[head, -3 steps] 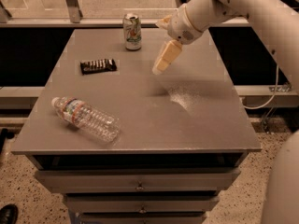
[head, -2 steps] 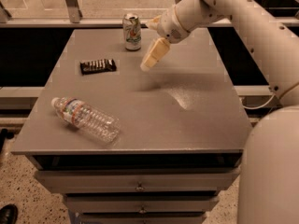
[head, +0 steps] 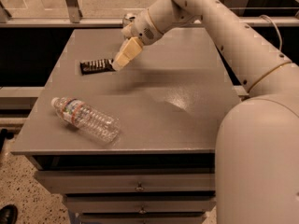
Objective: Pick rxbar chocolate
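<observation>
The rxbar chocolate is a small flat dark bar with pale lettering, lying on the grey table at the left back. My gripper has cream-coloured fingers that point down and left, and its tips hang just above the right end of the bar. The arm reaches in from the upper right and crosses the back of the table.
A clear plastic water bottle lies on its side at the front left. A drink can stands at the back, mostly hidden behind my wrist. The table has drawers below its front edge. A glass railing runs behind.
My gripper has swung left across the table, from near the can toward the right end of the bar. The bar, bottle and can have not moved.
</observation>
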Robot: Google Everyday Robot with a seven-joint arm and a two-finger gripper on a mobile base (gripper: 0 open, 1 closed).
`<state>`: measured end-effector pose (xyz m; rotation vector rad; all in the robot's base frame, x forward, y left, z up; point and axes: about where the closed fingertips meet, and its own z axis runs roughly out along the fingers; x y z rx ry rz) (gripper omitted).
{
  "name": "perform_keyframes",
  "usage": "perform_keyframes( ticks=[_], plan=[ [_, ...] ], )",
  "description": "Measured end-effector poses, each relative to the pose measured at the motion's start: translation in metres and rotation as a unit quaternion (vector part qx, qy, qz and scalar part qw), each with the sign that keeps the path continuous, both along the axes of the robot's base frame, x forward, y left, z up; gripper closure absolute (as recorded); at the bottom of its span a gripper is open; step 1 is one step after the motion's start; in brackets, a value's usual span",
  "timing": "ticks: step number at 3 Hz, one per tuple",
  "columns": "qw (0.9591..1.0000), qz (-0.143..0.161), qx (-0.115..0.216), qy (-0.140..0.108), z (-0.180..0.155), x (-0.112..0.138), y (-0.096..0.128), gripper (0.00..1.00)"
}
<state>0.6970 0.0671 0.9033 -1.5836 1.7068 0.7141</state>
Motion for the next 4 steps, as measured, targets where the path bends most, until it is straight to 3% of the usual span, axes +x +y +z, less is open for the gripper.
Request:
perform_keyframes(
  ticks=[1,2,3,4],
  plan=[
    [0.9995,0.020,0.021,0.016,-0.011,-0.008,0.030,0.00],
    [0.9988,0.035,0.034,0.008,-0.019,-0.007,0.051,0.00],
    [0.9987,0.042,0.030,0.006,-0.030,-0.004,0.075,0.00],
    [0.9991,0.036,0.013,0.019,-0.049,0.002,0.087,0.03]
  ],
)
